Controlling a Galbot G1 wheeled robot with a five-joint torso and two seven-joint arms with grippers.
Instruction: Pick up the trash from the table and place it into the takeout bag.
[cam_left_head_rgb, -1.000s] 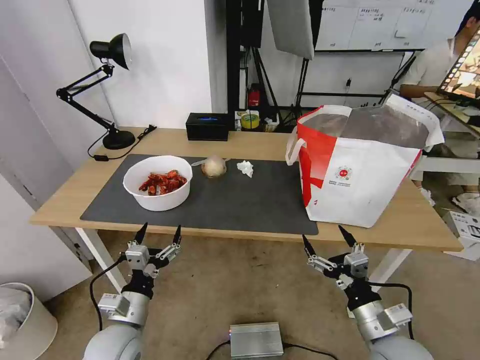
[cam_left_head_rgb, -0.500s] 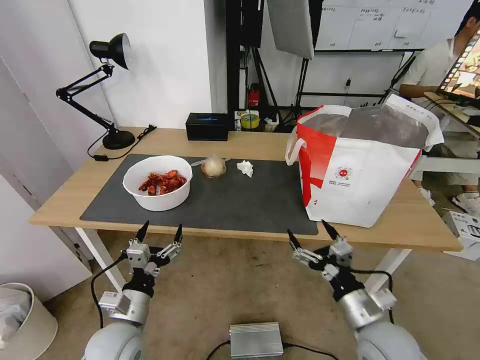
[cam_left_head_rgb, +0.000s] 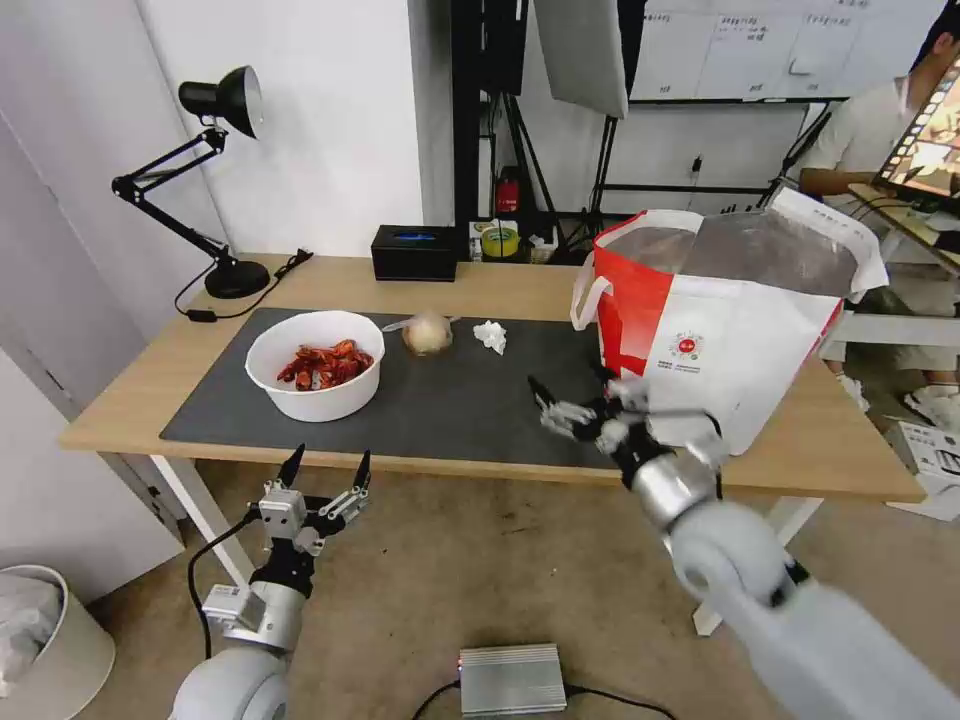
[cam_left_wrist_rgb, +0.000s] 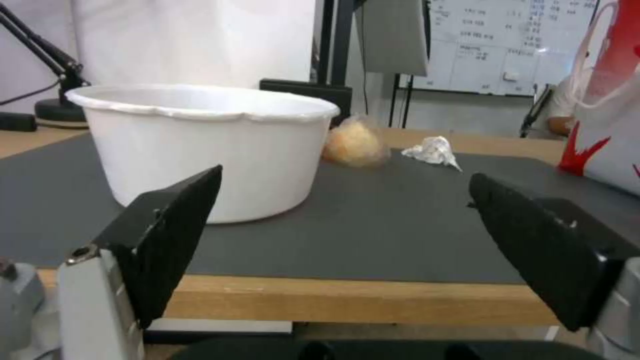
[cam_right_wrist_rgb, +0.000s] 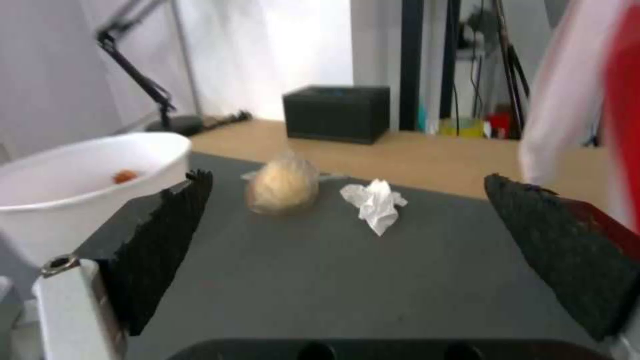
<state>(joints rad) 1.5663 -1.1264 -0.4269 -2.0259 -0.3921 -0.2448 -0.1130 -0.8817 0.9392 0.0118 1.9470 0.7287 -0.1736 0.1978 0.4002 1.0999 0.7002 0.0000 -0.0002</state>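
On the dark mat (cam_left_head_rgb: 450, 410) of the light-wood table (cam_left_head_rgb: 500, 282) lies the trash: a white bowl of red crayfish shells (cam_left_head_rgb: 315, 365) at the left, a beige wrapped lump (cam_left_head_rgb: 427, 333), and a crumpled tissue (cam_left_head_rgb: 490, 335). The white and red takeout bag (cam_left_head_rgb: 720, 330) stands open at the right. My right gripper (cam_left_head_rgb: 570, 392) hovers open over the mat's front right part, beside the bag, facing the lump (cam_right_wrist_rgb: 283, 186) and tissue (cam_right_wrist_rgb: 375, 200). My left gripper (cam_left_head_rgb: 330, 458) is open in front of the table's front edge, facing the bowl (cam_left_wrist_rgb: 200, 145).
A black desk lamp (cam_left_head_rgb: 215, 180) stands at the back left and a black box (cam_left_head_rgb: 415, 252) at the back middle. A white bin (cam_left_head_rgb: 40, 640) is on the floor at the left, a silver box (cam_left_head_rgb: 512, 680) on the floor in front.
My right arm has risen from in front of the table's edge and reached forward and left over the mat. The left gripper has hardly moved.
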